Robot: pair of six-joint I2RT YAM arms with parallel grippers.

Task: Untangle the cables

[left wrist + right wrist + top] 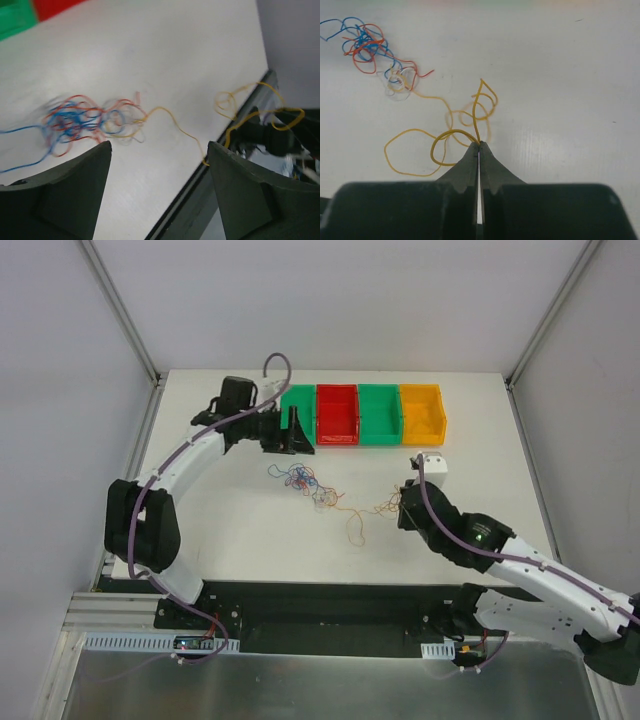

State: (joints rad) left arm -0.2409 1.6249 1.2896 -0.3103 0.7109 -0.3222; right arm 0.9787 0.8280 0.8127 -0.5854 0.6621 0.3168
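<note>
The cables (302, 480) lie as a small tangle of blue, red and orange wires on the white table, just in front of the bins. One orange wire (362, 512) trails out of it to the right and ends in my right gripper (402, 506). In the right wrist view that gripper (479, 145) is shut on the orange wire (451, 134), with the tangle (370, 45) at the far left. My left gripper (293, 430) hangs behind the tangle by the leftmost bin. Its jaws (159, 147) stand wide open and hold nothing, above the table near the blurred tangle (82, 120).
Four bins stand in a row at the back: green (297, 412), red (337, 413), green (378, 413) and orange (421, 413). The table's near edge (190, 200) shows below the left gripper. Grey walls and metal posts frame the table.
</note>
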